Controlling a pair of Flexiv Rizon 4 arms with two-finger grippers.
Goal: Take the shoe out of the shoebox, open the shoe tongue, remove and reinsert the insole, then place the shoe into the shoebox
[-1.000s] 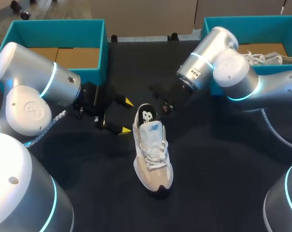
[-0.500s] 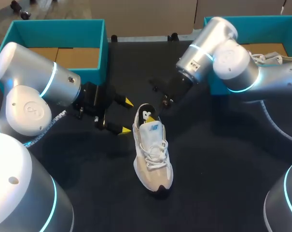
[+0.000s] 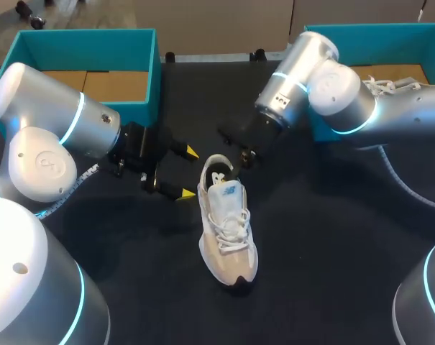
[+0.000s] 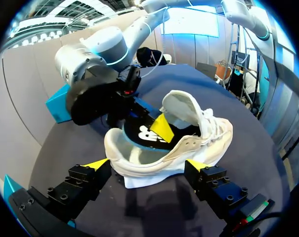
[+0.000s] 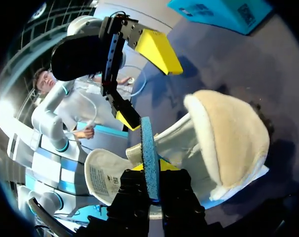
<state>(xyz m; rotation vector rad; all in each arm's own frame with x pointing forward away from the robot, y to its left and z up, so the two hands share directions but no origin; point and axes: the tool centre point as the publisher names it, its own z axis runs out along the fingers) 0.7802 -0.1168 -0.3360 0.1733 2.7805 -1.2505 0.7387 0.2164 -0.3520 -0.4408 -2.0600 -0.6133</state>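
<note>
A white sneaker (image 3: 228, 233) stands on the black table, heel toward the back, tongue (image 5: 97, 177) folded forward. My left gripper (image 3: 187, 172) is open at the shoe's left. The heel (image 4: 154, 158) sits just ahead of and between its yellow fingertips (image 4: 96, 164). My right gripper (image 3: 240, 154) hangs over the heel opening, shut on the insole (image 5: 148, 148). The insole's blue edge stands upright between the right gripper's fingers. Its black printed end (image 4: 142, 132) lies inside the heel, with one yellow tip of the right gripper (image 4: 161, 129) on it.
A teal shoebox (image 3: 142, 43) with a cardboard floor stands at the back left. A second teal box (image 3: 368, 32) at the back right holds another white shoe (image 3: 393, 86), behind my right arm.
My right arm has swung left and back, and its fingers have closed on the insole. Less of the insole's printed end shows above the heel collar. The left arm and shoe kept still.
</note>
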